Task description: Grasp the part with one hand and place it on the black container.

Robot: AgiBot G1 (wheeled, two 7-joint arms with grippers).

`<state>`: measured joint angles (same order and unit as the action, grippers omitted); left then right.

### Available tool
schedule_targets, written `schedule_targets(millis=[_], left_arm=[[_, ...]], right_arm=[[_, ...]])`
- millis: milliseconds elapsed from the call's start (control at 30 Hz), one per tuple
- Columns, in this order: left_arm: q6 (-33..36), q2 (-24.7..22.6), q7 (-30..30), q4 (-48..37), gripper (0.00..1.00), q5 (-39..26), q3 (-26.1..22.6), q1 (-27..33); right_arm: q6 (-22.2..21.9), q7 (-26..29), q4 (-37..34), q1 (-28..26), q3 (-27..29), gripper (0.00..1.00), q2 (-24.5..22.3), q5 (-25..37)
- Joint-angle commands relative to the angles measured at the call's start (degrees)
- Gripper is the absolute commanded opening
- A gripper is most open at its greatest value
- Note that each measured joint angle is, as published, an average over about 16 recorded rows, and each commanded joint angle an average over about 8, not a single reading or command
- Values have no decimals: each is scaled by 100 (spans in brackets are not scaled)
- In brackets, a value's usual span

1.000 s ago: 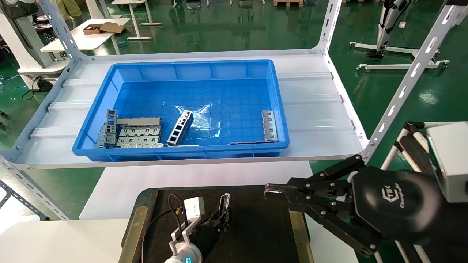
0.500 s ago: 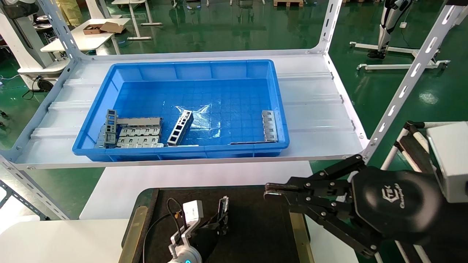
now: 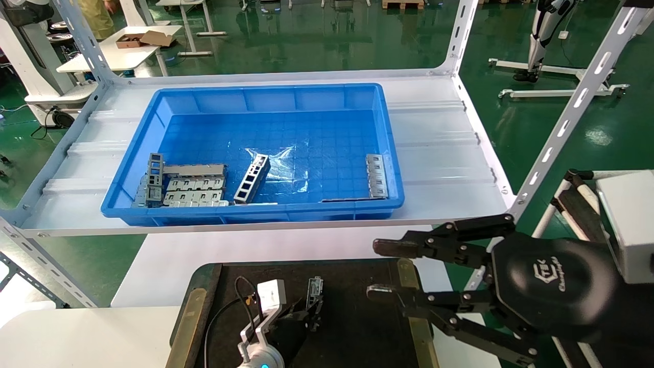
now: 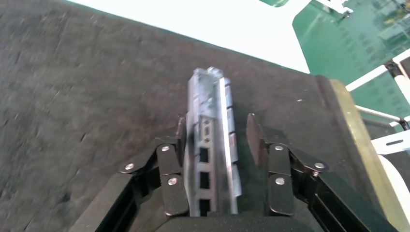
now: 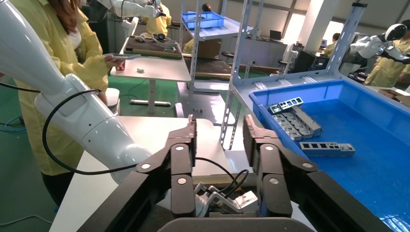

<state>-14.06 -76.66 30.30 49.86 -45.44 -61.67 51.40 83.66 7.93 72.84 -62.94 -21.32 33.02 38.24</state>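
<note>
Green workshop floor lies behind a white shelf that carries the blue bin with grey metal pieces. Nearer, the black container lies flat under both grippers. The right gripper, its housing printed with a logo I cannot read, hangs with its jaws slightly open and empty. The left gripper has its jaws slightly open around the part; contact is unclear. The part lies on the container, its long axis running along the jaws and away from the wrist.
</note>
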Motion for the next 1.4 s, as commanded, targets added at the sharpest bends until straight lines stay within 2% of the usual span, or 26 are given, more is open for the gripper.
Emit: schedule_targets(millis=[33, 300, 600, 867, 1100, 1400], left_arm=[[-37, 3, 19, 37, 100, -79, -39, 11], [458, 550, -4, 711, 100, -627, 59, -76], [1718, 1589, 26, 1703, 100, -748, 278, -89], [3059, 2334, -108, 2261, 100, -615, 513, 115], [4165, 2785, -539, 2408, 100, -387, 826, 187], [4944, 3195, -1163, 2510, 100, -81, 1237, 109]], right_arm=[[0, 0, 0, 0, 0, 100, 0, 0], [0, 0, 0, 0, -1, 100, 0, 0], [0, -1, 0, 0, -1, 100, 0, -1], [-1, -1, 0, 0, -2, 100, -1, -1], [-1, -1, 0, -1, -2, 100, -1, -1], [-1, -1, 0, -1, -3, 100, -1, -2]])
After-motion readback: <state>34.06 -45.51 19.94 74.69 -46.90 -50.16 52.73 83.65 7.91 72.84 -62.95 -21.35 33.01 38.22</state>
